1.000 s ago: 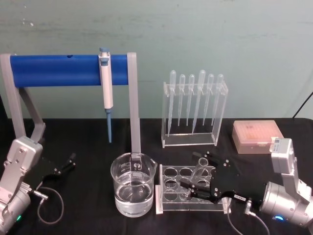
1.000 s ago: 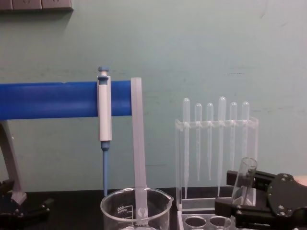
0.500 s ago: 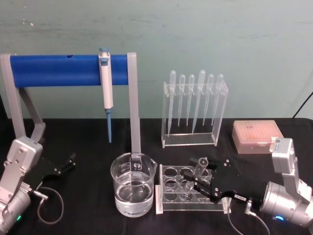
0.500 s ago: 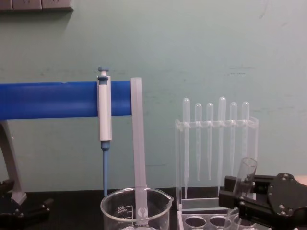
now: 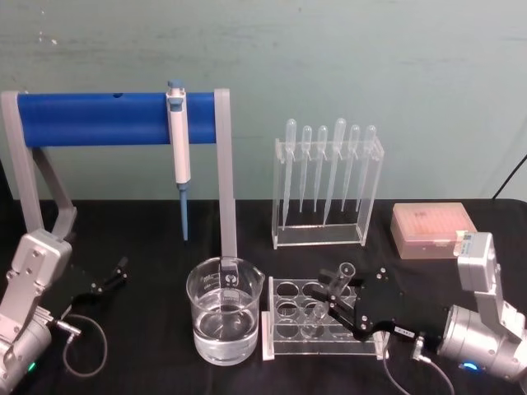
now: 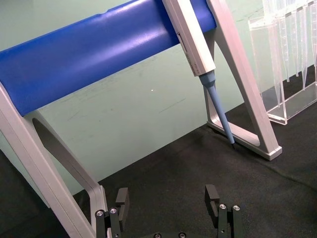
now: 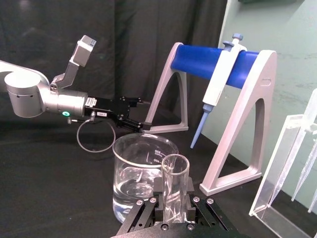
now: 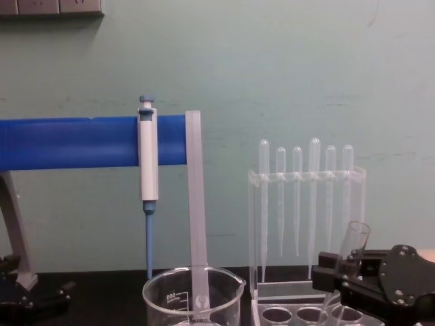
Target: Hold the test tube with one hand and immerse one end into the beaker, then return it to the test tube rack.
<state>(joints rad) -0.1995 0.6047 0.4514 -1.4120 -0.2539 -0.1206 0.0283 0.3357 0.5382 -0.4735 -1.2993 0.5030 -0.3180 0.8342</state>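
Clenched on the test tube (image 5: 342,273), my right gripper (image 5: 328,293) reaches in low over the right half of the test tube rack (image 5: 284,341). Both jaws press the glass from either side, about halfway along its length. My wrist camera shows the tube standing between the pads with no gap on either flank and its open rim rising above them. The tube leans: its rim tilts back toward my wrist, while its rounded end goes down and to the left of my fingers into one of the rack's front holes. I cannot tell whether that end touches the rack's floor.

Just past the rack on my gripper's left stands the beaker (image 5: 198,296), apart from the tube, with water (image 5: 222,331) in its lower half. White graduation marks (image 7: 157,153) are printed on its wall, but I cannot read the figures with any certainty. A white label (image 5: 403,331) sits on the back of my gripper, its writing too small to make out.

Beyond my fingers a clear stand holds a row of pipettes (image 5: 328,177). Well off to the left, past the beaker, my left gripper (image 6: 167,194) rests low by the table with its jaws spread wide apart and nothing between them.
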